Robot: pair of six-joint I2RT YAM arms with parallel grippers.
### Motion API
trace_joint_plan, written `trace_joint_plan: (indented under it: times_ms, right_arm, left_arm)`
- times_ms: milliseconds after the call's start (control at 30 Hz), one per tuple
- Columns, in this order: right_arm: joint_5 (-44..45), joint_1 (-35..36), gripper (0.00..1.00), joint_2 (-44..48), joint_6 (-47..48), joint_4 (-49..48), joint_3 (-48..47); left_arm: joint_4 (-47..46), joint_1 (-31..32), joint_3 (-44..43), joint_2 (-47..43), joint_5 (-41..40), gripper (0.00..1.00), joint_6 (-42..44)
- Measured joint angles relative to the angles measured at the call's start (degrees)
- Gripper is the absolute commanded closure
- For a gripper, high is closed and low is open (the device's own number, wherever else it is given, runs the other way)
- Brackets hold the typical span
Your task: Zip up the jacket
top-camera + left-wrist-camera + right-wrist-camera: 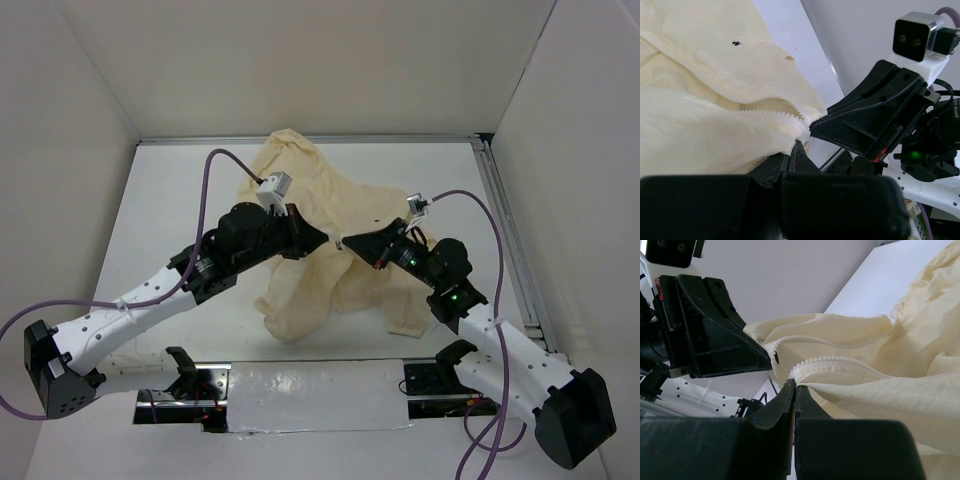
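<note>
The cream jacket (335, 205) is bunched in the middle of the white table and partly lifted. My left gripper (323, 237) and right gripper (347, 246) meet tip to tip above it. In the left wrist view the left gripper (796, 146) is shut on the jacket's (700, 100) zipper edge, with its teeth (771, 113) running up to the jaws. In the right wrist view the right gripper (794, 383) is shut on the jacket's (900, 375) other toothed zipper edge (840, 359). A zipper slider cannot be made out.
White walls close in the table on three sides. A metal rail (508, 250) runs along the right edge. Purple cables (207, 195) arc over both arms. A shiny plate (310, 395) lies between the arm bases at the near edge.
</note>
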State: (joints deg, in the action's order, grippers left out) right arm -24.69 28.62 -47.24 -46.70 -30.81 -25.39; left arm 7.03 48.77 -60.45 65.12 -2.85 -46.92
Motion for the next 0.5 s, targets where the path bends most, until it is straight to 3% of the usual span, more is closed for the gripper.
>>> trace_joint_plan:
  times_ms: [500]
  right_arm:
    - [-0.02,0.00,1.00,-0.02,-1.75,-0.02,0.44]
  left_arm:
    - [-2.10,-0.22,1.92,-0.39,-0.28,1.00,0.02]
